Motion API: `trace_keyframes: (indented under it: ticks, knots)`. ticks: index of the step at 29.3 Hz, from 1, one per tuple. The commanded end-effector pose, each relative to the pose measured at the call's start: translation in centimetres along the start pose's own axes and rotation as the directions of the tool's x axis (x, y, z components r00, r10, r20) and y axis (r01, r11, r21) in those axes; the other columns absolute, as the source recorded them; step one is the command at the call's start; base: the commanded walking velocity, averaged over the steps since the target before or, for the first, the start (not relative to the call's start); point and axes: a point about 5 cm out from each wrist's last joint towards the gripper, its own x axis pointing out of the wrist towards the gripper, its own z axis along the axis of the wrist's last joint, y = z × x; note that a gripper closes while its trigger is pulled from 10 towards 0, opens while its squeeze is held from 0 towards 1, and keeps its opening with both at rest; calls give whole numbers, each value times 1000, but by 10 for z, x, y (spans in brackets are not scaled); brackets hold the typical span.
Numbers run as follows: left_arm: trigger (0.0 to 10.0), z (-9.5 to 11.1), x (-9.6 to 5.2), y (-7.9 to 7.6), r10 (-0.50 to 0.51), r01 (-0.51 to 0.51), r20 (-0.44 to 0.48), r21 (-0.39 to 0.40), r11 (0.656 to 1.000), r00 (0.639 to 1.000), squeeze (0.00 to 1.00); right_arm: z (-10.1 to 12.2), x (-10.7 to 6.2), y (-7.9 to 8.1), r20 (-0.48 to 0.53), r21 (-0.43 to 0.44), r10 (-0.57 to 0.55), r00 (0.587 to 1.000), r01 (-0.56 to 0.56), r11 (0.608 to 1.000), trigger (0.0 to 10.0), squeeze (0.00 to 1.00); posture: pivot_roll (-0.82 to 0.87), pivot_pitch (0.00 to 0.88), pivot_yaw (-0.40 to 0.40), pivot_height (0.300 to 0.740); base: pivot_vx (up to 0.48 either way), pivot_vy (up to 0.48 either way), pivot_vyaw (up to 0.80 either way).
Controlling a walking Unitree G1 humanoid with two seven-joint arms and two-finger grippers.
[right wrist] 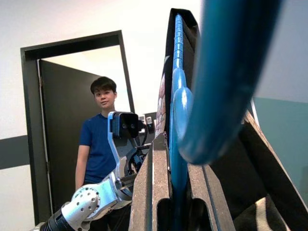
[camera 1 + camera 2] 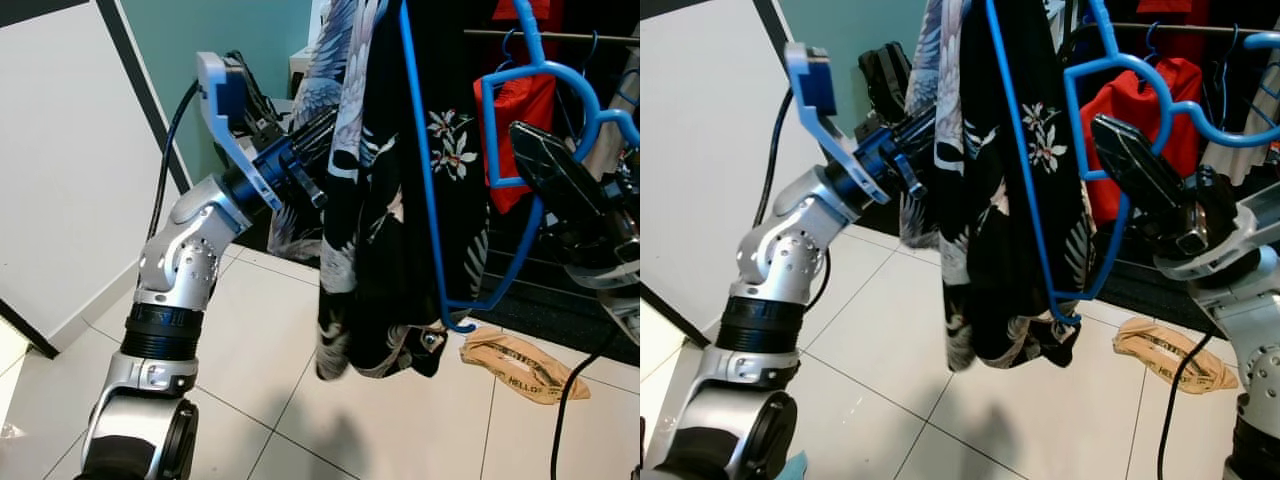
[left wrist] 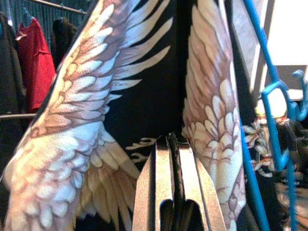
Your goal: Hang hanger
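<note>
**Hanger held up before the rail, shirt draped on it**

Hanger [image 2: 432, 190], blue plastic, hangs in mid-air in front of the robot, with its long side running nearly straight down and its lower corner well above the floor tiles. A black shirt [image 2: 375, 200] printed with pale wings and small flowers is draped over it and falls in loose folds below the hanger's bottom edge.

The left arm [image 2: 175, 290] rises from the lower left, elbow bent, and reaches in toward the shirt. The left gripper [image 3: 174, 144] has its two fingers drawn together, with almost no gap, their tips pressed against the winged cloth; whether any fabric is pinched between them cannot be told.

The right gripper [image 1: 174, 159] comes in from the right and clamps the hanger's blue bar between its two fingers, as its wrist view shows, with another part of the hanger crossing close in front.

Behind the hanger, a metal rail [image 2: 560, 36] runs across the upper right, with a red garment [image 2: 520, 120] hanging from it on another blue hanger. A person [image 1: 98, 144] in a blue t-shirt stands in a dark doorway, seen in the right wrist view. A crumpled brown paper bag [image 2: 522, 366] lies on the white tiles, beneath the right gripper.
</note>
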Motion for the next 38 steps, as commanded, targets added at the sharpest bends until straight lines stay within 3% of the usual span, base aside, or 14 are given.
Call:
trace_keyframes:
  ticks: [1, 2, 5, 6, 7, 29, 30, 33, 38]
  knots:
    - [0, 3, -4, -1, -10, 10, 9, -4, 1000, 1000, 0, 6, 4, 6, 17, -23, 40, 999, -40, 999, 10000, 0, -69, 25, 92, 740, 0, 0, 0]
    - [10000, 4, -5, -2, -23, 23, 15, -9, 1000, 1000, 0, 6, 4, 6, 17, -23, 40, 999, -40, 999, 10000, 0, -68, 26, 92, 740, 0, 0, 0]
    - [10000, 4, -5, -2, -23, 23, 15, -9, 1000, 1000, 0, 6, 4, 6, 17, -23, 40, 999, -40, 999, 10000, 0, -68, 26, 92, 740, 0, 0, 0]
    - [10000, 6, -6, -3, -35, 36, 14, -9, 999, 999, 314, 6, 4, 6, 18, -23, 41, 999, -40, 999, 10000, 0, -67, 26, 91, 740, 0, 0, 0]
    - [10000, 7, -8, -3, -39, 40, 13, -4, 999, 999, 1000, 6, 5, 6, 19, -23, 42, 999, -42, 999, 10000, 0, -65, 26, 88, 740, 0, 0, 0]
    - [10000, 4, -8, -20, -146, 146, -32, -23, 989, 989, 1000, 7, 6, 5, 17, -25, 49, 999, -49, 998, 10000, 0, -64, 26, 84, 740, 0, 0, 0]
    - [10000, -1, -7, -22, -154, 153, -61, -22, 988, 986, 0, 7, 6, 6, 17, -25, 51, 999, -51, 998, 10000, 0, -63, 26, 84, 740, 0, 0, 0]
    - [10000, -1, -7, -22, -154, 153, -61, -22, 988, 986, 0, 7, 6, 6, 17, -25, 51, 999, -51, 998, 10000, 0, -63, 26, 84, 740, 0, 0, 0]
    - [10000, -16, 0, -27, -139, 144, -154, 19, 989, 978, 0, 7, 7, 7, 17, -26, 58, 998, -58, 998, 10000, 0, -67, 25, 87, 740, 0, 0, 0]
